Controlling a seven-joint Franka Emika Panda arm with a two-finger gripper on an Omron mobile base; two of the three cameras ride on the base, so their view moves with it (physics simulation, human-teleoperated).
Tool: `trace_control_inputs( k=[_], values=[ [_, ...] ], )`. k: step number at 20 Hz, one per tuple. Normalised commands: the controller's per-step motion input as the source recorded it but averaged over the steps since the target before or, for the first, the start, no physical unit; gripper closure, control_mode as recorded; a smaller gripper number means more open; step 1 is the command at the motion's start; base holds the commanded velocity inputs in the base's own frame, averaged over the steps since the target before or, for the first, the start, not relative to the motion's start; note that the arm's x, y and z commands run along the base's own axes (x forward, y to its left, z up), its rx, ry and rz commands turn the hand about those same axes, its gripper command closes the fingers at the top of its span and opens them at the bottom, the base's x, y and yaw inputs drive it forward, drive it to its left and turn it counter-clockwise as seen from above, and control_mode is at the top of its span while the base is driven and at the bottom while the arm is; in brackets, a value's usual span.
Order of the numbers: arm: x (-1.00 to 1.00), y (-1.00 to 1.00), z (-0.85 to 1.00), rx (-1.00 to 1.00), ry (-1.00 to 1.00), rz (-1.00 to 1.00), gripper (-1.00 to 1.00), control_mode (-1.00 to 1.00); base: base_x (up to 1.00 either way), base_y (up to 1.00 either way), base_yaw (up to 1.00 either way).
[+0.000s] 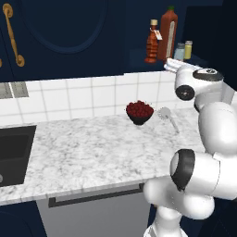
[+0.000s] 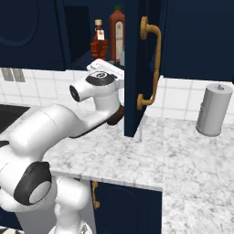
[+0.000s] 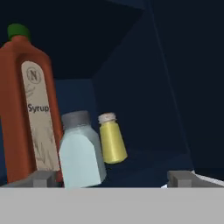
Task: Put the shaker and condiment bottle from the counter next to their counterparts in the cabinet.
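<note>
Both the shaker [image 3: 81, 151] and the condiment bottle [image 1: 152, 42] are already standing in the cabinet [image 3: 144, 78] beside their counterparts, and the wide-open tool [image 3: 114, 178] is holding nothing, so the task is looking finished.

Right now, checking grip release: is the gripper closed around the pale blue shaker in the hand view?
No, the gripper's fingertips stand wide apart, and the shaker stands free on the cabinet shelf.
</note>
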Motion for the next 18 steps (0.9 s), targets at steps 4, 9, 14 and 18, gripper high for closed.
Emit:
trace_control_inputs(
  k=[4, 9, 14, 18],
  values=[
    [-1.00, 0.70, -0.83, 0.01, -0.03, 0.00, -1.00, -1.00, 0.00, 0.00, 0.00],
    [-1.00, 0.73, -0.86, 0.00, -0.10, 0.00, -1.00, -1.00, 0.00, 0.00, 0.00],
    [-1.00, 0.57, -0.74, 0.09, 0.06, 0.00, -1.00, -1.00, 0.00, 0.00, 0.00],
    [-0.74, 0.42, -0.44, 0.14, 0.28, 0.00, -1.00, -1.00, 0.00, 0.00, 0.00]
  ],
)
